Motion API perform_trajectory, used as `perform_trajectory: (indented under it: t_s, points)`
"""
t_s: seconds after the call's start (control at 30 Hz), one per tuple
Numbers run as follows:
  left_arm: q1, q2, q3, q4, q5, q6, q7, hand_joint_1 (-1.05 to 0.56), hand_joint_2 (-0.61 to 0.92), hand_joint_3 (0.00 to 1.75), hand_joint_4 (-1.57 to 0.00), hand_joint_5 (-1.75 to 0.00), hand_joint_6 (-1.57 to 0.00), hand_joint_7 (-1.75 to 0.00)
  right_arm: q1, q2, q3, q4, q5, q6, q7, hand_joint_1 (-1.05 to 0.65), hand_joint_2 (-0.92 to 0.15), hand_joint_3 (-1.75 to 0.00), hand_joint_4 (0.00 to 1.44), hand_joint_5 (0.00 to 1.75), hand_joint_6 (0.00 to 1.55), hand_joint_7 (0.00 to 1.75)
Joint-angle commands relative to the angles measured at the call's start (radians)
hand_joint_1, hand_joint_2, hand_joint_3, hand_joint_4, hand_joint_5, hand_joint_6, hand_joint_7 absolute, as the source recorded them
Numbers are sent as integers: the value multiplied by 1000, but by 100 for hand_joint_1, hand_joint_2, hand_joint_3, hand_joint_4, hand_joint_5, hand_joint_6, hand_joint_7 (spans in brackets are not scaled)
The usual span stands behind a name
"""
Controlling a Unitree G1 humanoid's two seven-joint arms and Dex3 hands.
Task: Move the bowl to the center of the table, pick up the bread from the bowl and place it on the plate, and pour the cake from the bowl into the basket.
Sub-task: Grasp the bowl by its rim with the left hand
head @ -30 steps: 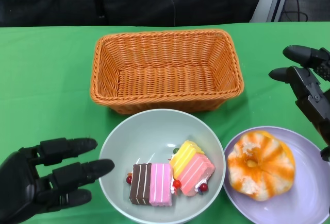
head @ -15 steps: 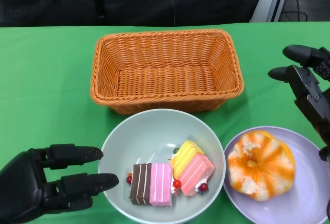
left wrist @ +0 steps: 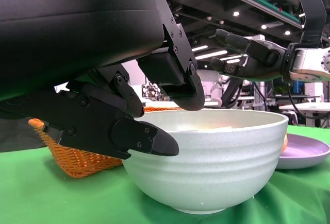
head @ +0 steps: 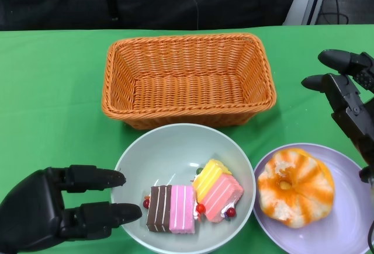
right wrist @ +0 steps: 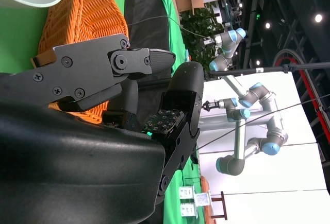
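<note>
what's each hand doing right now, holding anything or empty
Left hand: open, holding nothing, fingers spread at the bowl rim.
Right hand: open, holding nothing, raised beside the basket.

The head view looks steeply down on the green desk (head: 52, 84) from the robot's side, the wicker basket (head: 188, 79) toward 12 o'clock, the bowl (head: 175, 149) near 6 and the plate (head: 345, 230) near 4. The left wrist view sits low, almost at desk level, close behind the left hand (left wrist: 118, 105), facing the bowl's wall (left wrist: 216, 167); it shares bowl, basket and plate with the head view. The right wrist view is turned on its side, close behind the right hand (right wrist: 129, 95), sharing the basket (right wrist: 82, 13).
</note>
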Motion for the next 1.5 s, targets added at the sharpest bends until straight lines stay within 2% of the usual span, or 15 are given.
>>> perform_trajectory:
  t_s: [0.03, 0.1, 0.2, 0.27, 0.43, 0.6, 0.63, 0.77, 0.8, 0.87, 1.0, 1.27, 1.37, 1.5]
  points:
    - [-13, 22, -11, -9, -3, -1, -27, -40, 92, 14, -93, -5, -89, -3, 26, 9, 2, -44, 4, -1, 1, -25, -92, -30, 57, 131, 70, 74]
    - [-15, 20, -11, -13, -11, -6, -43, -41, 92, 17, -93, -5, -89, -2, 48, 14, 16, -68, -2, -5, 6, -22, -89, -33, 65, 129, 72, 79]
    - [-17, 17, -10, -17, -18, -11, -57, -41, 92, 19, -93, -5, -90, -3, 79, 8, 42, -94, -38, -32, 24, -24, -77, -55, 71, 129, 71, 91]
    - [-17, 14, -9, -16, -21, -10, -61, -41, 92, 19, -94, -5, -90, -2, 97, 4, 55, -104, -57, -60, 44, -25, -74, -60, 73, 128, 72, 93]
    - [-22, 9, -11, -12, -28, -13, -70, -40, 92, 19, -94, -5, -91, -2, 150, -4, 87, -134, -79, -119, 102, -22, -78, -54, 78, 127, 83, 87]
    - [-23, 10, -13, -13, -32, -13, -72, -40, 92, 20, -94, -5, -91, -2, 155, -3, 88, -136, -79, -124, 110, -21, -78, -54, 77, 128, 85, 85]
    - [-21, 13, -11, -13, -35, -11, -80, -40, 92, 20, -94, -5, -91, -2, 182, -3, 103, -156, -69, -124, 135, -21, -78, -54, 77, 128, 85, 84]
    - [-12, 19, -5, -20, -47, -2, -110, -42, 92, 20, -93, -4, -89, -1, 252, -5, 146, -212, -47, -126, 199, -18, -80, -52, 78, 139, 80, 98]
    - [-10, 20, -4, -23, -49, -1, -116, -42, 92, 22, -93, -4, -89, 0, 261, -6, 150, -219, -46, -129, 208, -19, -85, -44, 77, 141, 76, 104]
    - [-4, 18, 1, -26, -62, 0, -136, -43, 92, 23, -93, -4, -88, 0, 279, -12, 163, -234, -56, -141, 227, -19, -90, -38, 77, 141, 74, 107]
    - [2, 11, 8, -26, -84, 3, -173, -41, 92, 20, -96, -5, -90, -1, 307, -19, 186, -263, -86, -155, 232, -11, -84, -46, 75, 146, 72, 118]
    - [6, 11, 15, -32, -89, 5, -185, -40, 92, 19, -96, -5, -90, -1, 310, -22, 190, -267, -88, -154, 226, -10, -80, -53, 74, 147, 71, 119]
    - [6, 8, 21, -35, -115, 3, -283, -40, 92, 19, -99, -7, -92, -2, 299, -30, 178, -257, -74, -151, 230, -8, -82, -55, 73, 146, 69, 118]
    - [13, 10, 31, -46, -132, 2, -319, -40, 92, 19, -100, -7, -93, -2, 298, -32, 178, -256, -72, -150, 230, -8, -83, -54, 73, 146, 69, 117]
